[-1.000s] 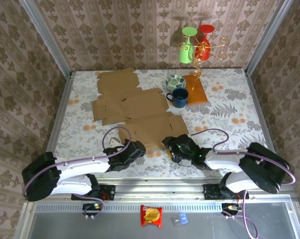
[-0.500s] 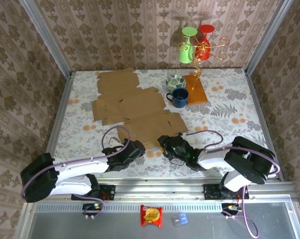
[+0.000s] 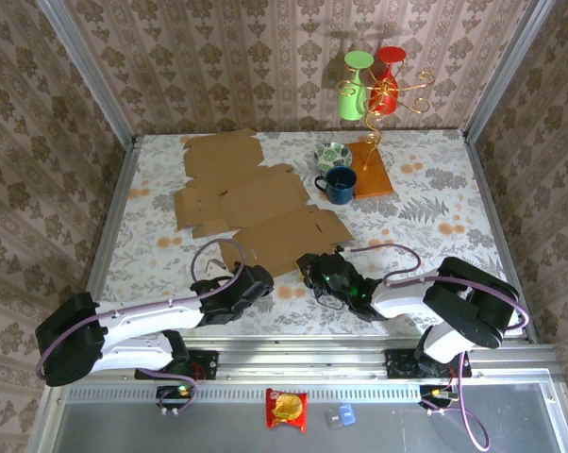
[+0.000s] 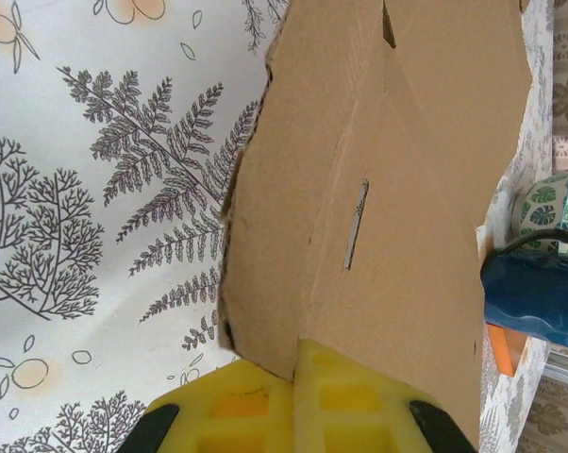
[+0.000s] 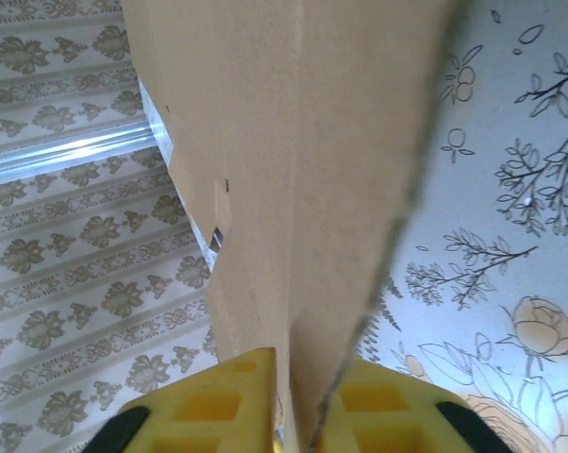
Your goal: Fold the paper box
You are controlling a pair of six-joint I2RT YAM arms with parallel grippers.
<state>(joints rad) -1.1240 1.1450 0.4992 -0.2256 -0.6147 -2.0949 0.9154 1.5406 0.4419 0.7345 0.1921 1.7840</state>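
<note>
A flat brown cardboard box blank [image 3: 286, 236] lies near the table's front, its near edge lifted. My left gripper [image 3: 251, 278] is shut on the blank's near left corner; in the left wrist view the yellow fingers [image 4: 256, 411] pinch the cardboard [image 4: 388, 217]. My right gripper [image 3: 314, 272] is closing on the near right edge; in the right wrist view the cardboard [image 5: 293, 170] rises between its yellow pads [image 5: 223, 401]. Two more flat cardboard blanks [image 3: 223, 156] [image 3: 208, 203] lie behind it.
A blue mug [image 3: 339, 185], a patterned bowl [image 3: 332, 154] and an orange board [image 3: 371, 170] stand at the back centre, close to the blank's far corner. A gold stand with green and red cups [image 3: 371, 90] rises behind. Metal rails edge the table.
The right gripper has slid left along the front edge. The blank's near part has lifted and shifted slightly back and left. The left gripper stays about where it was.
</note>
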